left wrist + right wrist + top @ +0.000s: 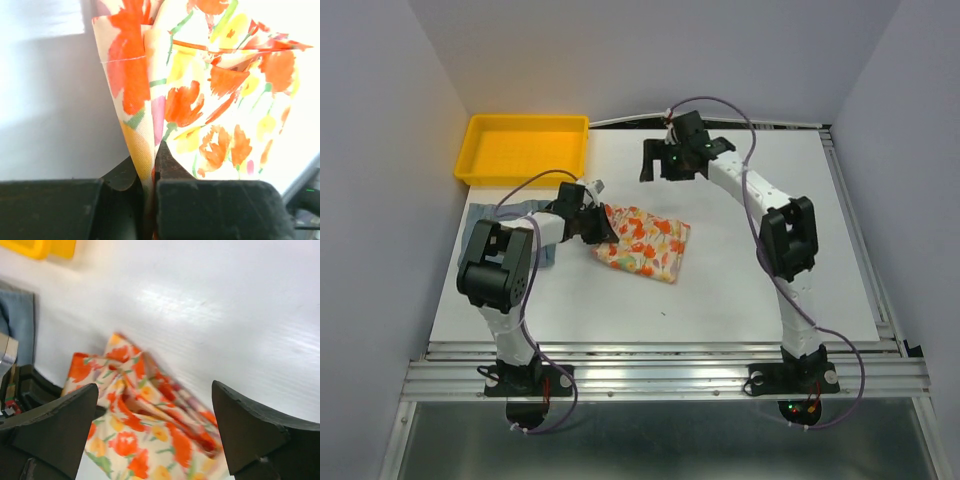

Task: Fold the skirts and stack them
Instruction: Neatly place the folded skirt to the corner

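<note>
Your left gripper (595, 222) is clamped on a folded edge of the floral skirt (645, 243), the cloth pinched tight between its fingers (175, 170) in the left wrist view. That skirt lies bunched at mid-table, left of centre. You can see little of the blue skirt (510, 211): the left arm covers most of it, near the table's (770, 290) left edge. Your right gripper (675, 160) hangs spread wide and grasping nothing above the far side, beside the yellow tray (480, 168); its view is blurred
</note>
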